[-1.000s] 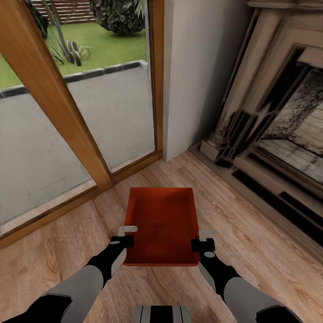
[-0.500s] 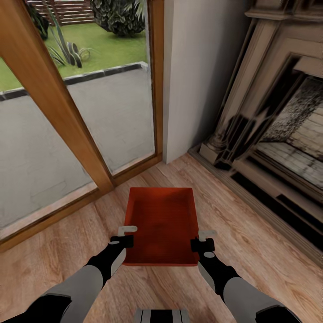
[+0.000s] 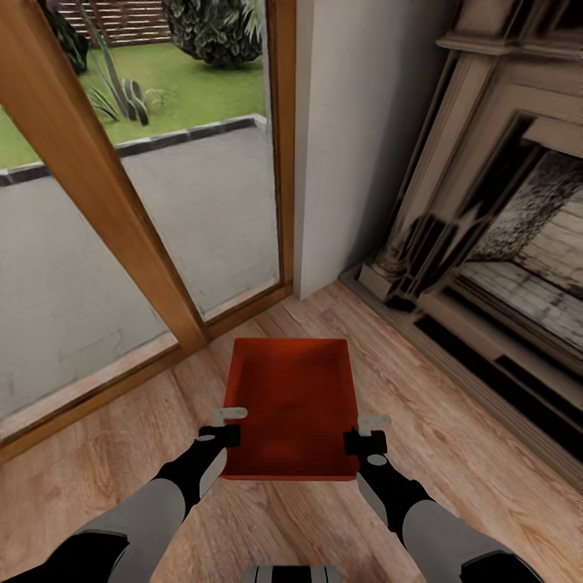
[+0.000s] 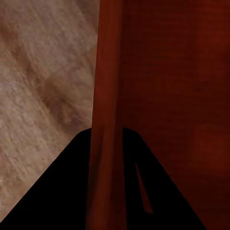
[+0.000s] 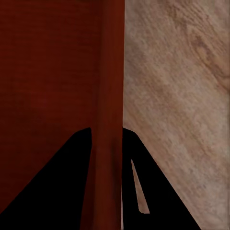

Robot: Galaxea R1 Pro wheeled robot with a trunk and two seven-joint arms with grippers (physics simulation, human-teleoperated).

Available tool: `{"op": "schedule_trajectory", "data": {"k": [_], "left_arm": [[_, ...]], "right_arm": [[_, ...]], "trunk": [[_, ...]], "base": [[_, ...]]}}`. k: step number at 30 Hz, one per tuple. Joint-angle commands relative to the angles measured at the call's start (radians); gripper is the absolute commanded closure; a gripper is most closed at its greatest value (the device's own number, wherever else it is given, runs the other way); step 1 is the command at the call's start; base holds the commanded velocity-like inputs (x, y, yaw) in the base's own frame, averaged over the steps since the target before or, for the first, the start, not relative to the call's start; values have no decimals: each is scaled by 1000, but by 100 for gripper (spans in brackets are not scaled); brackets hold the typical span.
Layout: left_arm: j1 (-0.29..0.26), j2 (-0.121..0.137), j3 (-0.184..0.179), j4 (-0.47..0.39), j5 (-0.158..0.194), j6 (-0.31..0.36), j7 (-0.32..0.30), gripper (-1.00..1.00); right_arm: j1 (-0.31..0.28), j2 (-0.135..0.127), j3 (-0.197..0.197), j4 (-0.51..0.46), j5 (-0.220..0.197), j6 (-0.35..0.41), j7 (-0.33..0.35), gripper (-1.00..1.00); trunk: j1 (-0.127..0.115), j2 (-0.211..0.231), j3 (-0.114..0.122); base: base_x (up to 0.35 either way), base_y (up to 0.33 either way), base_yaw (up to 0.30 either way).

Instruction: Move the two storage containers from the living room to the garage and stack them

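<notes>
The red bin [image 3: 291, 405] sits between both grippers over the wood floor [image 3: 453, 437]. The left gripper [image 3: 229, 424] pinches its left wall, the right gripper [image 3: 366, 431] its right wall.

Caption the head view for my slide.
Both end effectors, left and right, grip one red bin above wood floor beside fireplace.
</notes>
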Motion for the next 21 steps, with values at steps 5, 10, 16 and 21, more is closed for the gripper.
{"op": "schedule_trajectory", "data": {"k": [5,10,16,21], "left_arm": [[0,2,3,-3,-8,7,29,100],[0,2,4,-3,-8,7,29,100],[0,3,4,-2,-8,7,29,100],[0,3,5,-2,-8,7,29,100]], "right_arm": [[-1,0,-7,-1,-2,-1,-6,100],[-1,0,-7,-1,-2,-1,-6,100],[-1,-1,-7,-1,-2,-1,-6,100],[-1,-1,-8,-1,-2,-1,-6,100]], "trunk": [[-19,35,15],[-39,70,31],[-62,112,50],[-81,147,65]], "base": [[0,0,0],[0,0,0],[0,0,0],[0,0,0]]}}
